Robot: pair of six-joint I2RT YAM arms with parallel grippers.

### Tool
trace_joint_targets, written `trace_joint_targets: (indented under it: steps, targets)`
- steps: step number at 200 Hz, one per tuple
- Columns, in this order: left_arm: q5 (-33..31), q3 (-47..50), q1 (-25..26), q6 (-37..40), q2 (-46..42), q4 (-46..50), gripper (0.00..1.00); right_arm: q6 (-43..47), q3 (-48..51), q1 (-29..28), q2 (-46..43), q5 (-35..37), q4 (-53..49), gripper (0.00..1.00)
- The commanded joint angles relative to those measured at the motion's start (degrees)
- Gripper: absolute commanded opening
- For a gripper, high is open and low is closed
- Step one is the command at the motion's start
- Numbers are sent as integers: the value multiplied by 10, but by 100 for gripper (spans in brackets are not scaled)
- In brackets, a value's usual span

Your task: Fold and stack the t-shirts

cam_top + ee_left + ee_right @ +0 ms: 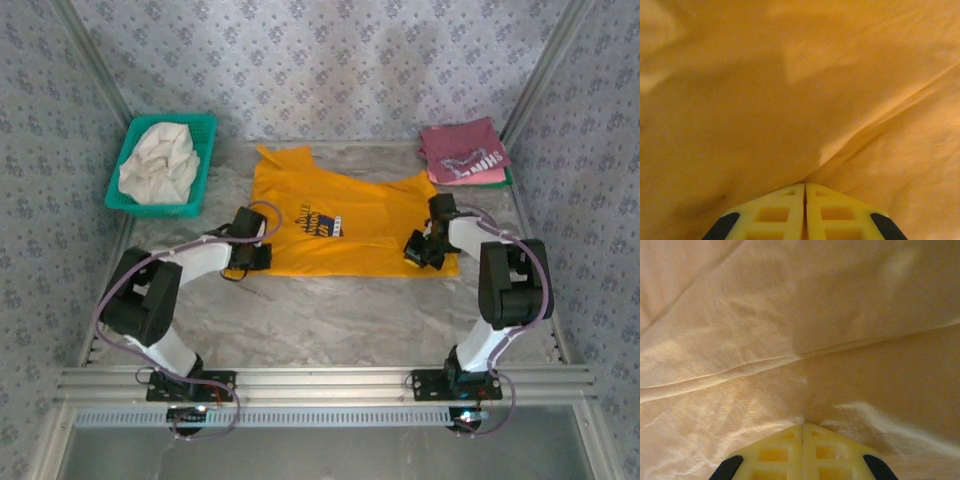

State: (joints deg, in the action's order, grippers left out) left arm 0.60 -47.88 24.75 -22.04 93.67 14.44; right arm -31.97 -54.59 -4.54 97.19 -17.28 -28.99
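The mustard-yellow t-shirt [340, 225] lies spread flat in the middle of the table, its dark blue chest print [320, 222] facing up. My left gripper [252, 258] sits at the shirt's near left edge. In the left wrist view the left gripper [805, 185] has its jaws pressed together, with yellow cloth [790, 100] puckered at the tips. My right gripper [418, 250] is at the near right corner. In the right wrist view the right gripper [803, 425] is likewise shut, pinching cloth [790, 340] that creases toward the tips. A folded maroon t-shirt [462, 148] with white lettering lies on a pink one [482, 177] at the back right.
A green basket [205, 160] holding crumpled white cloth [158, 160] stands at the back left. Patterned walls close in the back and both sides. The marble tabletop [320, 320] shows bare between the shirt and the arm bases.
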Motion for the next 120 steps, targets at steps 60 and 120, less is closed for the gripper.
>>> trace_joint_targets:
  steps: [60, 120]
  targets:
    - [-51, 84, -14, -167, -66, 95, 4, -78, 118, -18, -72, 20, -25, 0]
    - [-101, 57, -12, -166, -149, 144, 7, -46, 32, 5, -101, -3, -80, 0]
